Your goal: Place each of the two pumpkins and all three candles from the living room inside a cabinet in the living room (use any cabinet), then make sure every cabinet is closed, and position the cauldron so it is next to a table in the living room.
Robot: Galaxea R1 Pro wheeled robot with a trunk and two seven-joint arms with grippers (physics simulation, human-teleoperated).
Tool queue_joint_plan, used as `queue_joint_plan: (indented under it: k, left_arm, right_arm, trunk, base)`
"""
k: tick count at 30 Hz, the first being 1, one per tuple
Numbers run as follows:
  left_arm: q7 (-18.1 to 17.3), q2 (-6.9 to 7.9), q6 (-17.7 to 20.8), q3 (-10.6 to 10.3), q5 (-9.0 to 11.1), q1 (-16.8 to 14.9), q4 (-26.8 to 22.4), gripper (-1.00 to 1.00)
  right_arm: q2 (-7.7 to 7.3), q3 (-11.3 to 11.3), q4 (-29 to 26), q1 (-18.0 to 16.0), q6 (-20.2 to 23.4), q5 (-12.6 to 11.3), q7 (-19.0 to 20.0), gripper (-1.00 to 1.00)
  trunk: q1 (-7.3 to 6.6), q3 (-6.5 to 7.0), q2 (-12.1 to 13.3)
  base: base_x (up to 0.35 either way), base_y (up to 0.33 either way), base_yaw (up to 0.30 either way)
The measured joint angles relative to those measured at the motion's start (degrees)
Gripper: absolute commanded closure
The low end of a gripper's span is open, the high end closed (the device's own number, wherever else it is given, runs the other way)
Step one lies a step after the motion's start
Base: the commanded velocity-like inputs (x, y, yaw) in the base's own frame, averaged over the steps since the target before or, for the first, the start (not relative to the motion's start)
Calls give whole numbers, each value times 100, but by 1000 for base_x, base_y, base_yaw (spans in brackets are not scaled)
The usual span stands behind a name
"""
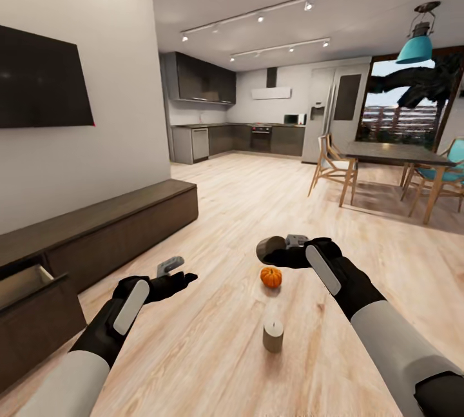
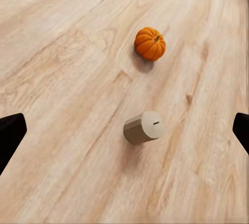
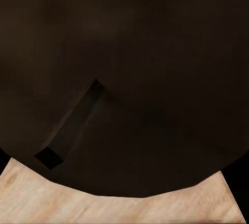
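Gripping what is probably a candle [image 1: 265, 248], stiff and light, the right gripper [image 1: 277, 252] is hovering above the pumpkin [image 1: 271, 277]; another candle [image 1: 273, 334] is standing nearby; the left gripper [image 1: 173, 273] is hanging spread, empty.

this is looking like an open-plan home: a pale wood plank floor [image 1: 258, 211] is running from a living area, where a black flat television [image 1: 38, 78] is hanging above a long low dark-brown wooden cabinet [image 1: 109, 227], back to a dark-fronted kitchen [image 1: 219, 136] with a tall fridge [image 1: 322, 120], and a grey dining table [image 1: 393, 154] with wooden chairs [image 1: 332, 169] is standing by a window.
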Motion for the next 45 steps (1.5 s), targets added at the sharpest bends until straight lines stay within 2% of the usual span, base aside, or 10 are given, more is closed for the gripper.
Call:
queue_joint_plan:
  k: [9, 10, 11, 14, 20, 27, 29, 33, 36, 45]
  left_arm:
    - [18, -13, -36, -100, -42, 1, 0, -100]
    - [42, -18, -53, -560, -118, 3, 0, -100]
    - [57, -18, -59, -835, -169, 5, 1, -100]
    - [70, -23, -67, -996, -204, 3, 1, -100]
    - [75, -27, -108, -1057, -365, 2, 6, -100]
    - [73, -32, -559, -1091, -446, 0, 225, -100]
    - [81, -46, -608, -1198, -658, 1, 253, -100]
    - [79, -213, -626, -1225, -1044, 1, 341, -100]
    - [77, -275, -849, -1228, -1243, 2, 534, -100]
    - [82, -307, -1075, -1227, -1317, 2, 640, -100]
  right_arm:
    - [0, 8, 0, 0, -7, 2, 0, 100]
    - [0, 9, 0, 0, -7, -1, 0, 100]
    - [0, 9, 0, 0, -8, 3, 0, 100]
    - [0, 9, 0, 0, -9, 2, 0, 100]
    - [0, 9, 0, 0, -9, 2, 0, 100]
    - [0, 16, 0, 0, -9, 3, -8, 100]
    - [0, 17, 0, 0, -9, 5, -15, 100]
    - [2, 21, 2, -1, -10, 9, -16, 100]
    - [7, 26, 11, -1, -10, 8, -12, 100]
    - [48, 39, 84, -1, -10, 41, -8, 100]
  trunk:
    - [0, 0, 0]
    - [0, 0, 0]
    - [0, 0, 0]
    - [0, 0, 0]
    - [0, 0, 0]
    - [0, 0, 0]
    - [0, 0, 0]
    - [0, 0, 0]
    - [0, 0, 0]
    - [0, 0, 0]
  base:
    - [0, 0, -300]
    - [0, 0, -300]
    - [0, 0, -300]
    - [0, 0, -300]
    - [0, 0, -300]
    - [0, 0, -300]
    - [0, 0, -300]
    - [0, 0, -300]
    - [0, 0, -300]
    - [0, 0, -300]
